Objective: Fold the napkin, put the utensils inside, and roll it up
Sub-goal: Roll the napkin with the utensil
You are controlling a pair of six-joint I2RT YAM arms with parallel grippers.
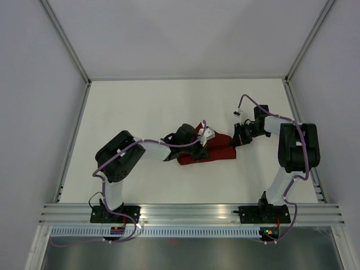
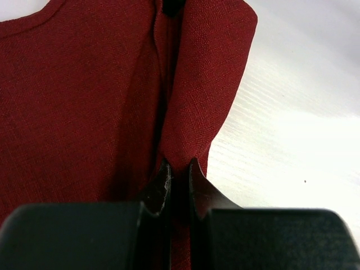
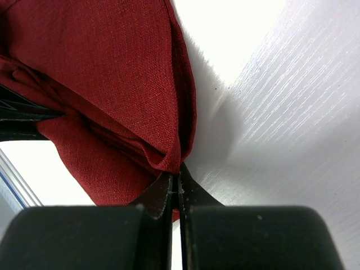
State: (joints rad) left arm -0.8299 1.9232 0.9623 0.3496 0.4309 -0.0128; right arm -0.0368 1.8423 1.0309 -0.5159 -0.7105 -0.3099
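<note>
No legible text or markings

Bunched maroon napkin (image 1: 219, 153) on table (image 1: 146, 107)

There is one dark red cloth napkin (image 1: 219, 152) (image 2: 84, 101) (image 3: 112, 67) and one white, faintly grained table (image 1: 140, 107). There are two white-and-black robot arms, the left arm (image 1: 121, 157) and the right arm (image 1: 295, 149). Each carries one black two-finger gripper, making two: the left gripper (image 1: 203, 149) (image 2: 179, 169) and the right gripper (image 1: 235, 140) (image 3: 175, 177). Each wrist view shows two black fingers (image 2: 162, 188) (image 3: 162, 194), four across both, and the overhead view shows two purple cables, one on the left arm (image 1: 147, 140) and one on the right (image 1: 251, 98), plus one grooved aluminium rail (image 1: 191, 211).
</note>
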